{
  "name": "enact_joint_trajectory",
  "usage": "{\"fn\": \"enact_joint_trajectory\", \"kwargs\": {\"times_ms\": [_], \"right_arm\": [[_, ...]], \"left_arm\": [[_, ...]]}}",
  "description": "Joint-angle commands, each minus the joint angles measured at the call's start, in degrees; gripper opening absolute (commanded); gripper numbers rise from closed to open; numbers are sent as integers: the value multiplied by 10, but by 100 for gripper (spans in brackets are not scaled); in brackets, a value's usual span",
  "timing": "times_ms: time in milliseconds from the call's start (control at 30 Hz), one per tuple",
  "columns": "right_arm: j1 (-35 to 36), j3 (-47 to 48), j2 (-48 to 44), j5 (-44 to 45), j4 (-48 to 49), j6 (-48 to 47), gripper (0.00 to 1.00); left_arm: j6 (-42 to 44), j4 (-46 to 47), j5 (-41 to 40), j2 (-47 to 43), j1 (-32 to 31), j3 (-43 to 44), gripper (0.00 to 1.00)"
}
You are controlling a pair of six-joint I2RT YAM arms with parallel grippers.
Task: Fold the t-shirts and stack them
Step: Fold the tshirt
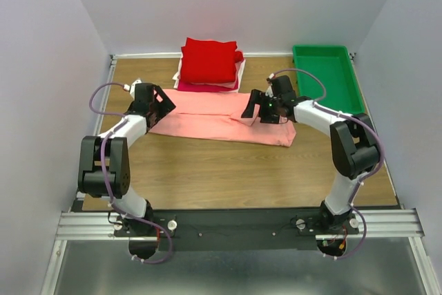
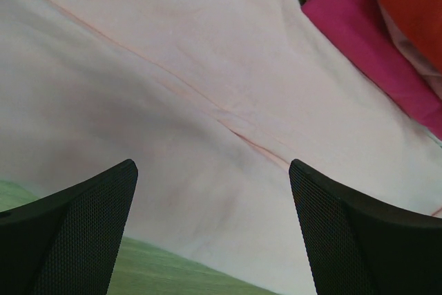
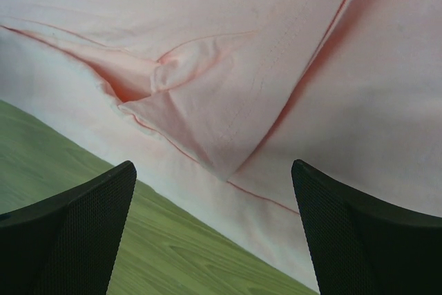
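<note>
A salmon-pink t-shirt (image 1: 221, 119) lies folded into a long band across the middle of the table. It fills the left wrist view (image 2: 207, 88) and the right wrist view (image 3: 276, 53), where a folded flap ends in a corner. My left gripper (image 1: 157, 105) hangs over the band's left end, jaws wide open and empty (image 2: 213, 229). Over the right end my right gripper (image 1: 257, 110) also stands open with nothing held (image 3: 213, 229). Behind the band sits a stack with a bright red t-shirt (image 1: 208, 60) on top, a white t-shirt (image 1: 240, 68) and a magenta t-shirt (image 1: 207, 88) under it.
A green plastic tray (image 1: 349, 77) stands at the back right corner. Bare wooden tabletop (image 1: 228, 170) stretches between the shirt and the arm bases. White walls enclose the table on three sides.
</note>
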Motion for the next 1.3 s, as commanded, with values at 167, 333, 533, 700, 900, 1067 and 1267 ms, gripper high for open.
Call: {"fn": "enact_joint_trajectory", "kwargs": {"times_ms": [167,333,533,700,900,1067,1267], "right_arm": [[19,38,56,-39,39,29,100],[29,58,67,-29,45,40,100],[38,82,82,-22,50,51,100],[43,116,113,-26,87,84,100],[54,164,126,28,107,92,100],[55,190,123,49,107,68,100],[55,175,78,73,96,22,100]], "left_arm": [[14,15,3,54,-2,11,98],[14,15,6,66,-2,17,98],[12,15,16,74,-2,19,98],[14,15,16,75,-2,23,98],[17,9,1,68,-1,23,98],[19,1,-12,59,-1,23,98],[29,-12,-13,61,-1,32,98]]}}
